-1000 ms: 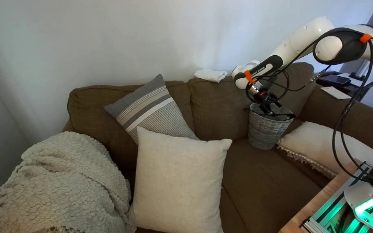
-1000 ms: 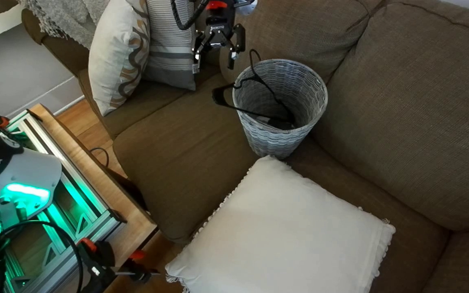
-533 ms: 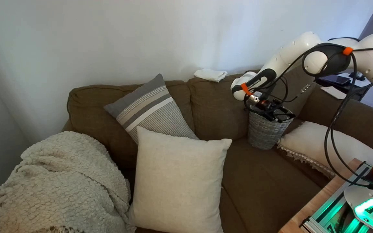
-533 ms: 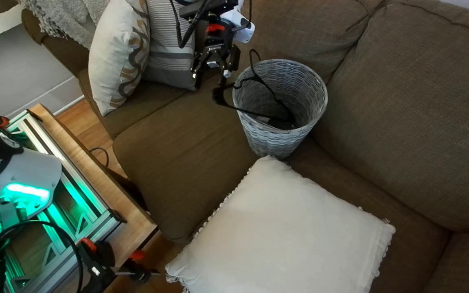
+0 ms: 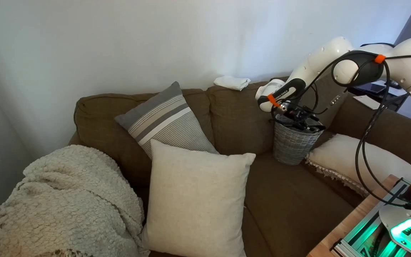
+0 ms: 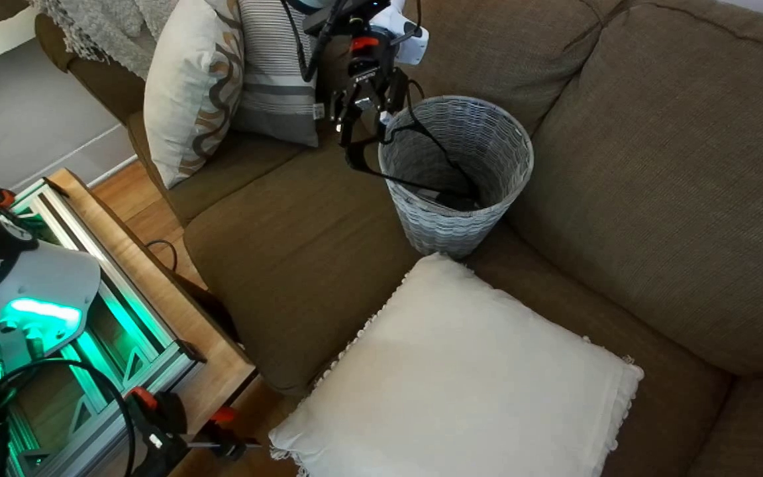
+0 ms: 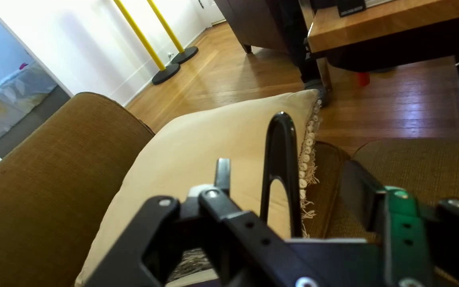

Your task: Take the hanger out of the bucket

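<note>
Nearest, the brown wood-topped desk [image 6: 216, 361] is seen: the white rounded robot base [image 6: 50, 275], lit green, is mounted on it, and a black clamp with red-orange parts [image 6: 168, 414] is fastened at its edge, close by the near corner. Just off that corner, a white square cushion with tasselled trim [image 6: 467, 377] is laid on the brown fabric sofa [image 6: 289, 278]. Next, out from the desk's sofa-side edge, a round grey woven bucket [image 6: 444, 232] is stood upright, its base just beside the cushion's tip. And there, in that bucket, the slim glossy black hanger [image 7: 281, 155] is propped aslant: the hook is raised above the rim, part is sunk inside, and one looped end is carried out over the rim on the side of the desk's edge. Right at that end the black two-fingered gripper [image 7: 289, 181] is held, fingers well spread; in the wrist view the looped end is framed between them, though whether it is touched by either finger cannot be told. Farther along, past the desk's far corner, a cream cushion with a tan wavy pattern [image 6: 186, 93] is propped upright, a grey-and-white striped pillow [image 6: 279, 73] half covered behind it. Last, two yellow posts [image 7: 139, 34] on round black bases [image 7: 167, 74] are seen beside the white wall [image 7: 98, 46] in the wrist view.
</note>
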### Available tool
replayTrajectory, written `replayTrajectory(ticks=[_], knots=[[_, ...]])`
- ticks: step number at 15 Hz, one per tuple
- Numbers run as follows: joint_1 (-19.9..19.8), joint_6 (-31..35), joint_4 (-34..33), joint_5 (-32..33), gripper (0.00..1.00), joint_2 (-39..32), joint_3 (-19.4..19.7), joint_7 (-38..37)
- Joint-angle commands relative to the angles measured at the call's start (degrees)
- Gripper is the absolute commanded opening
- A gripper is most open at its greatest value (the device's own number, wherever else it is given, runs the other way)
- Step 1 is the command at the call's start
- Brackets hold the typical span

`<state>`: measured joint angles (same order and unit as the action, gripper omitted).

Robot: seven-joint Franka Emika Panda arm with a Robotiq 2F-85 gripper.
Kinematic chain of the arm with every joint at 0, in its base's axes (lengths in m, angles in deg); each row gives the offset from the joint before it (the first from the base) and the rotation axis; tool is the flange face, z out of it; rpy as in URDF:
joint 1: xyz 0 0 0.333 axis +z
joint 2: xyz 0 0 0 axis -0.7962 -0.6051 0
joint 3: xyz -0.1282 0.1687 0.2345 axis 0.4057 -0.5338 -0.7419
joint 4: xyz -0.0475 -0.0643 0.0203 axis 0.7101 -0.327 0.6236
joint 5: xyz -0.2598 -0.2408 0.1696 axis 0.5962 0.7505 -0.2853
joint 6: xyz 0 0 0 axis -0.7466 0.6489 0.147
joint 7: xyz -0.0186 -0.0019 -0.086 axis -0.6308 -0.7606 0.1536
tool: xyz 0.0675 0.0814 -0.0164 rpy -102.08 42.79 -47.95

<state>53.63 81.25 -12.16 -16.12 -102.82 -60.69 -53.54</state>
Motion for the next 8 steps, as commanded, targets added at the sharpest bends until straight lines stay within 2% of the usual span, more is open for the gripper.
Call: replayTrajectory(ticks=[1, 6, 8], knots=[[-0.7, 0.4, -1.0, 1.5, 0.41, -2.3, 0.0, 1.2], [-1.0, 0.1, -0.9, 1.9, 0.03, -3.5, 0.2, 0.8], [-0.7, 0.1, -0.5, 2.1, 0.00, -3.1, 0.2, 0.5]])
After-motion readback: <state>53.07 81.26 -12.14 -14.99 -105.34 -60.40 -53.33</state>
